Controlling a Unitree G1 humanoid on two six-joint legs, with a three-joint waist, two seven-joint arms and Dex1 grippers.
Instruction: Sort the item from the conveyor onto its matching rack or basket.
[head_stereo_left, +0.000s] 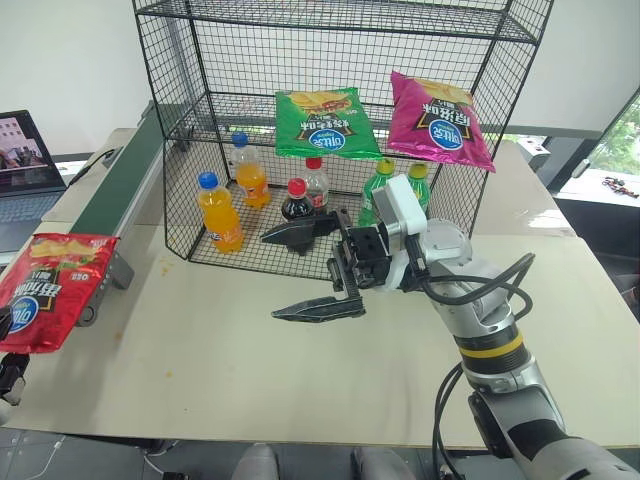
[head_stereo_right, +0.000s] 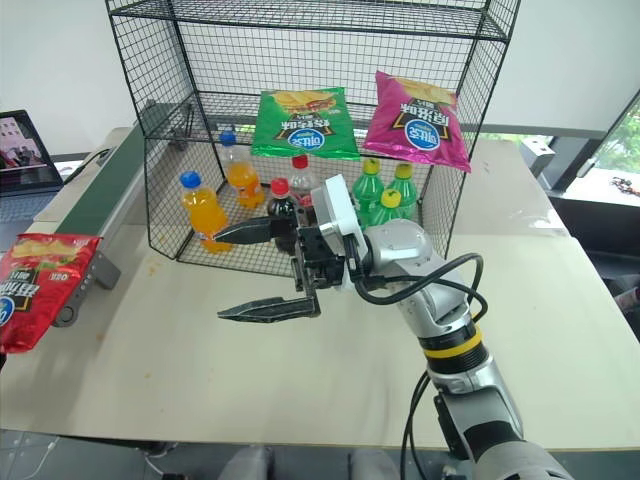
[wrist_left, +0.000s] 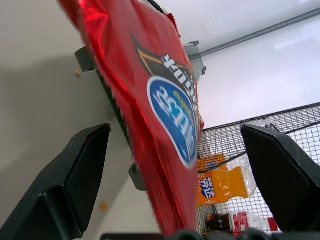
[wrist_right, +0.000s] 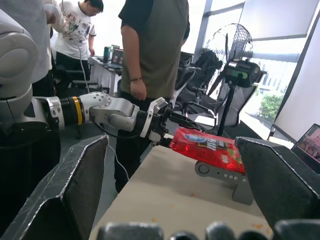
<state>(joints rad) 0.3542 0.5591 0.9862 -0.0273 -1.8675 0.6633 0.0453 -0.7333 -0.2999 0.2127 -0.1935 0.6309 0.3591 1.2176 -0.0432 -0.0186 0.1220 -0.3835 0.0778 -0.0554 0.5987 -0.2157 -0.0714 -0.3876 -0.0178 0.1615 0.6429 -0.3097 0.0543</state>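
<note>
left gripper (wrist_left: 170, 190): spread wide, red crisp bag (wrist_left: 150, 110) between its fingers, unclamped.
right gripper (head_stereo_left: 310, 270): wide, empty.
risk: bag may slip off conveyor (head_stereo_left: 125, 180) end.

The rack (head_stereo_left: 190, 150) is set at the back of the table (head_stereo_left: 200, 350), the conveyor (head_stereo_left: 125, 175) running along its left, with bottles (head_stereo_left: 219, 212) standing inside and two bags (head_stereo_left: 325, 123) laid above them.

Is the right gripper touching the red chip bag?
Apart. The left eye view shows the right gripper open over mid-table, with bare table between it and the red chip bag.
</note>
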